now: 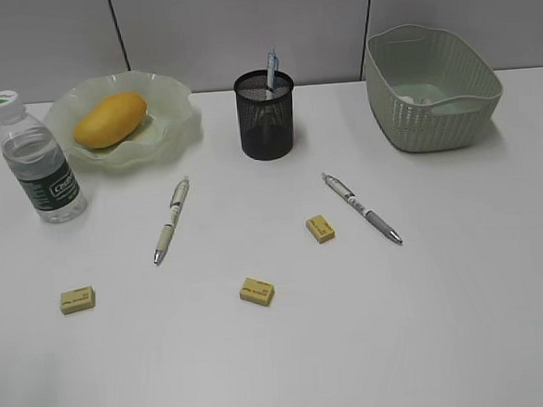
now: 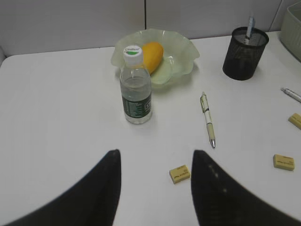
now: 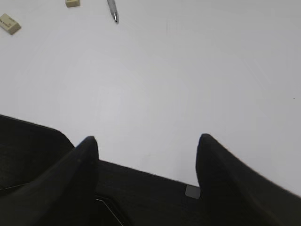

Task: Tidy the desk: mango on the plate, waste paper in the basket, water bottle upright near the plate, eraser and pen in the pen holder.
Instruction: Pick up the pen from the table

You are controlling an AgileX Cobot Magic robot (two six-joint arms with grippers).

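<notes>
The mango [image 1: 109, 120] lies on the ruffled green plate [image 1: 177, 117], also in the left wrist view [image 2: 152, 55]. The water bottle [image 1: 39, 162] stands upright left of the plate. The pen holder [image 1: 266, 115] holds one pen. Two pens [image 1: 171, 220] [image 1: 361, 206] and three yellow erasers [image 1: 77, 299] [image 1: 257, 291] [image 1: 321, 228] lie on the desk [image 1: 448, 322]. White waste paper [image 1: 417, 98] lies in the basket [image 1: 434, 122]. Neither gripper shows in the exterior view. My left gripper [image 2: 155, 157] is open, the left eraser [image 2: 179, 173] just inside its right finger. My right gripper [image 3: 146, 141] is open and empty over the desk's front edge.
A grey panelled wall runs behind the desk. In the right wrist view, one eraser [image 3: 9, 23], the corner of another [image 3: 72, 3] and a pen tip [image 3: 113, 12] lie far ahead at the top left; the dark edge below the desk [image 3: 141, 188] crosses between the fingers.
</notes>
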